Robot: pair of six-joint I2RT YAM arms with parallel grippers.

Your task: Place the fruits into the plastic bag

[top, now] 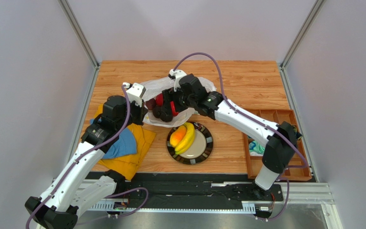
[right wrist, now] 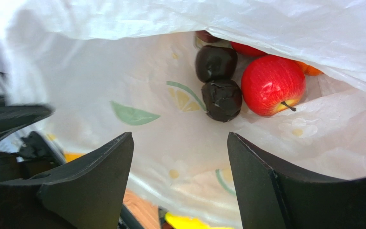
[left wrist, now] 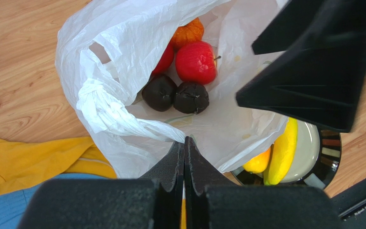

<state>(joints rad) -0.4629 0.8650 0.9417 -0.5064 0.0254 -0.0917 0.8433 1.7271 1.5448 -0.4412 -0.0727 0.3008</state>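
The plastic bag (top: 155, 88) lies open at the table's middle. My left gripper (left wrist: 185, 143) is shut on its near rim and holds the mouth open. Inside are a red round fruit (left wrist: 196, 62), a second red one (left wrist: 165, 59), two dark round ones (left wrist: 160, 92) (left wrist: 191, 97) and the ribbed orange one (left wrist: 188, 33). My right gripper (right wrist: 180, 162) is open and empty, hovering over the bag's mouth; the red fruit (right wrist: 272, 85) and the dark ones (right wrist: 222, 99) lie below it. The banana (top: 188, 140) and mango (top: 177, 137) lie on the black plate (top: 205, 153).
A yellow cloth (top: 133, 160) with a blue cloth (top: 124, 144) on it lies left of the plate, under my left arm. A wooden compartment tray (top: 285, 119) stands at the right edge. Grey walls close in the table's sides and back.
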